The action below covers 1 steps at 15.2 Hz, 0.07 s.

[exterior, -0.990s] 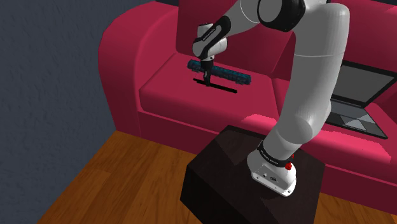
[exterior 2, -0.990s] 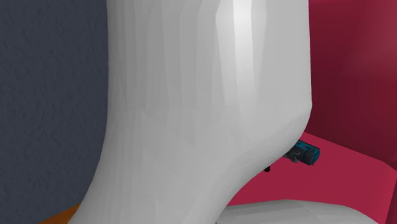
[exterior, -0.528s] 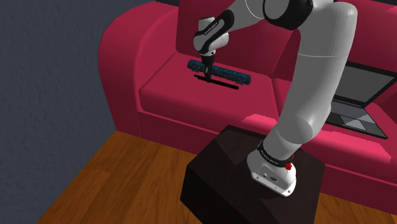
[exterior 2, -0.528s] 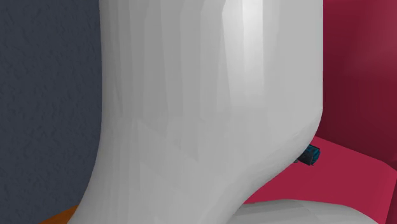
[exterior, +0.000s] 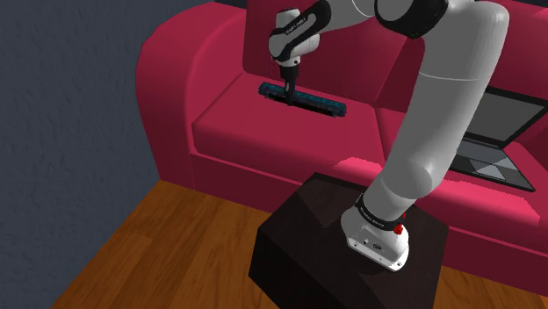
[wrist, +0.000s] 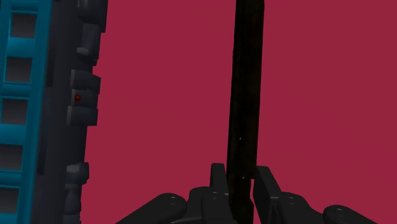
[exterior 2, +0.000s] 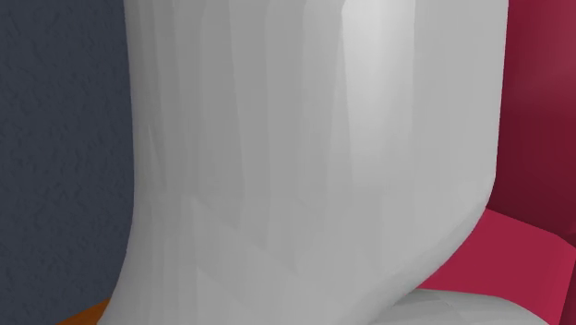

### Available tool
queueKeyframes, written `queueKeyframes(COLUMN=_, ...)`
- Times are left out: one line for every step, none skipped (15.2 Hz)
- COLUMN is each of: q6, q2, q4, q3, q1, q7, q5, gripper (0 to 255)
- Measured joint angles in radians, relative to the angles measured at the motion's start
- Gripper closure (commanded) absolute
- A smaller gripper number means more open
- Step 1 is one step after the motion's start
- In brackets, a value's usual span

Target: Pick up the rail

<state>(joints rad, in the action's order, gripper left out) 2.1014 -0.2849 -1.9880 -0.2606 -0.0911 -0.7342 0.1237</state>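
The wrist view gives the grasp closely: the gripper (wrist: 242,177) has its two black fingers (wrist: 218,179) pinching a thin, straight black rail (wrist: 245,95), which passes between them. The rail's long axis runs straight away from the fingers over the plain crimson seat (wrist: 159,95). It is parallel to a blue and dark grey strip (wrist: 25,108) with square windows and blocky edges, which is beside it but apart.

The shoulder view gives the wider place. The white arm (exterior: 439,114) reaches from the dark box stand (exterior: 307,237) to the crimson sofa (exterior: 176,97), and the gripper (exterior: 287,90) points down at the seat's back part. There the rail is a dark line against the blue strip (exterior: 329,107), both running from upper left to lower right along the backrest. I cannot tell if the rail touches the cushion. An open laptop (exterior: 492,145) is on the seat at the right.

In the second exterior view the smooth white arm (exterior 2: 305,157) stands before a dark wall (exterior 2: 55,138).
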Motion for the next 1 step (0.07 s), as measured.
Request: queueKeyframes(q6=-0.007, q2=0.003, q4=0.004, q3=0.000, q1=0.001, q7=0.000, q5=0.000, gripper=255)
